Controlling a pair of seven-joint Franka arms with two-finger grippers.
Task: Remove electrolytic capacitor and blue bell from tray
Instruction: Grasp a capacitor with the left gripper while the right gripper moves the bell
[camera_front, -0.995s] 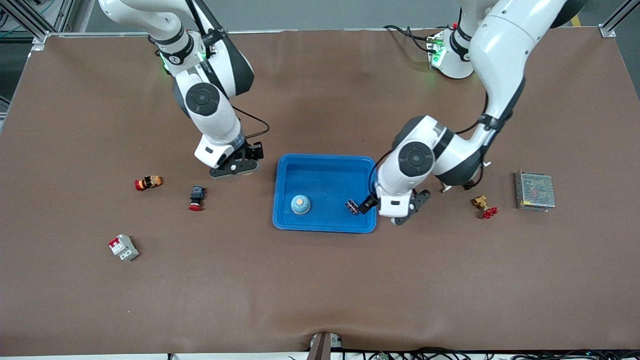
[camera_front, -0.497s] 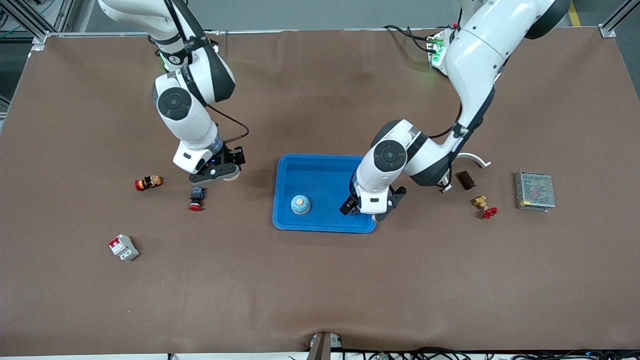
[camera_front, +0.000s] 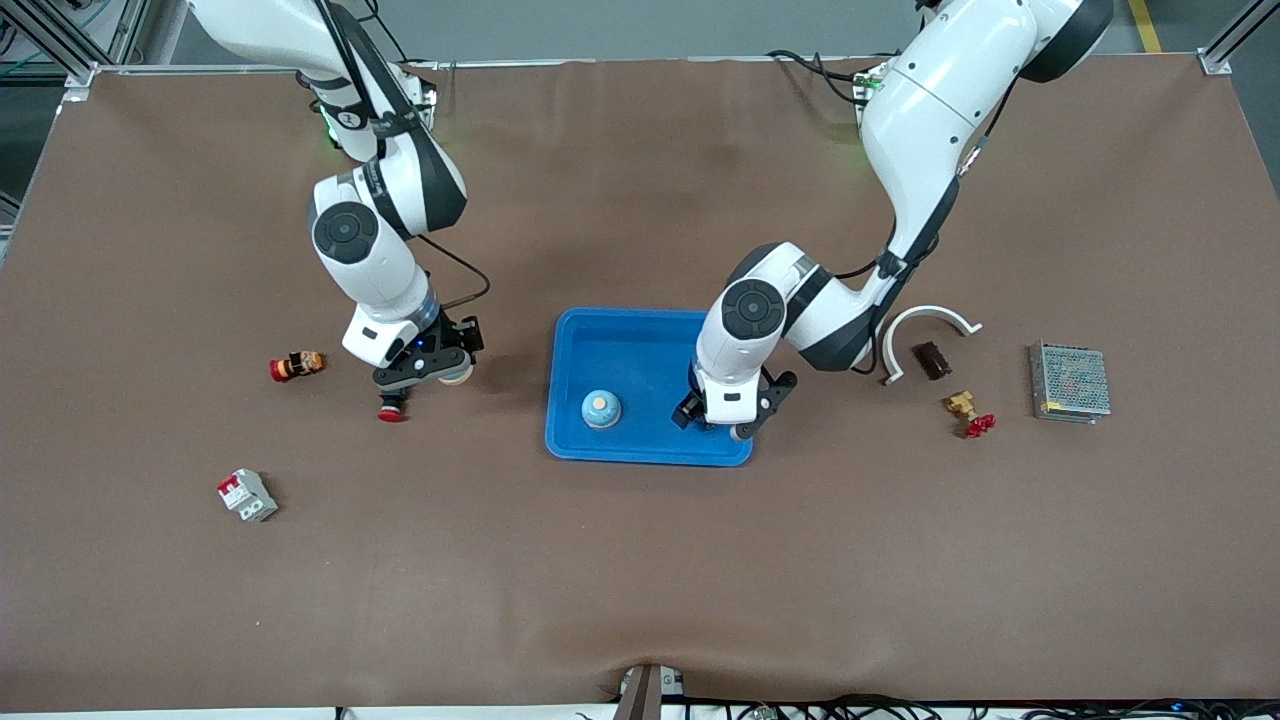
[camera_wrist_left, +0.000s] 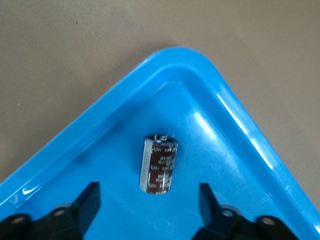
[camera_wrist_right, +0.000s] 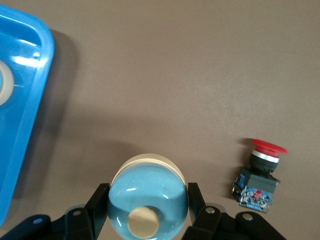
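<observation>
A: Left end effector (camera_wrist_left: 149, 207) is hanging low inside the shallow bright blue plastic tray (camera_front: 640, 450), at the corner toward the left arm's end and nearer the front camera. The dark brown cylindrical electrolytic capacitor (camera_wrist_left: 158, 164) is lying on its side on the tray floor, between the two fingers, not yet gripped; jaws are standing apart, wider than the can.

B: And doing it well?

A: I'd judge it should be centring on the can's round sides and closing gently, since a cylinder may roll toward the rim.

B: Right side?

A: Right end effector (camera_wrist_right: 148, 210) is clamped on a light blue domed bell with a cream button (camera_wrist_right: 148, 200), holding it over the brown tabletop (camera_front: 640, 560) outside the tray, beside a red-capped push-button switch (camera_wrist_right: 259, 172). A second blue dome (camera_front: 601, 408) is sitting in the tray.

B: Changes from a second back?

A: Left arm has come in over the tray corner, uncovering a white curved piece (camera_front: 925, 330). Right arm has carried its bell toward the red switch.
</observation>
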